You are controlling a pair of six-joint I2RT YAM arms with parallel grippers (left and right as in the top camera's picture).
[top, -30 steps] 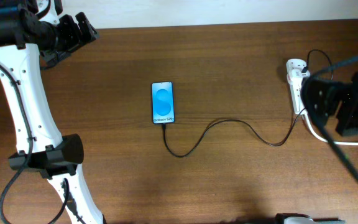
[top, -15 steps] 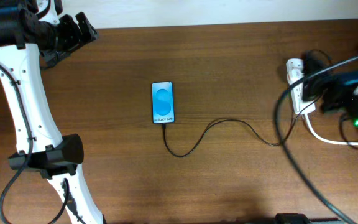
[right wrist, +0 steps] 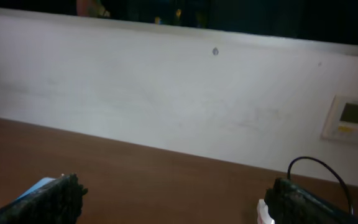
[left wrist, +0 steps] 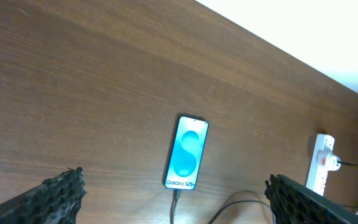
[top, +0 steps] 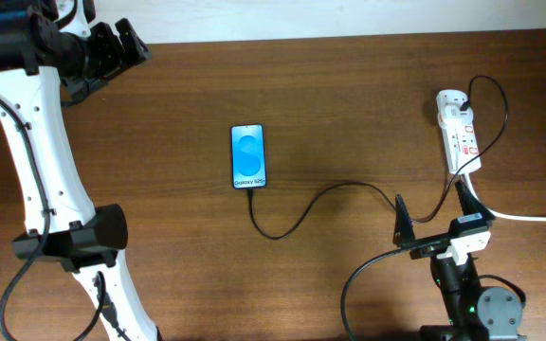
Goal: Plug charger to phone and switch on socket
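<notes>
The phone lies flat near the middle of the table, screen up and glowing blue, well apart from both pairs of jaws. The charger meets the phone's near short edge, loops across the wood to the right, then climbs past the socket to a black plug at its far end. The socket lies near the table's right side, lengthwise front to back. Whether its red-marked switches are on cannot be told.

The left jaws hang over the far left corner of the table and stand wide apart, holding nothing. In the left wrist view the phone shows midway between the two fingers, far beyond them.

The right jaws sit at the front right, also apart and empty, with the socket beyond their tips. From overhead a low bend of the charger shows between the two fingers; whether either finger touches it cannot be told. A thick white cord leaves the socket's near end and runs off to the right, passing the outer finger. The right wrist view shows mostly a white wall with a small panel.
</notes>
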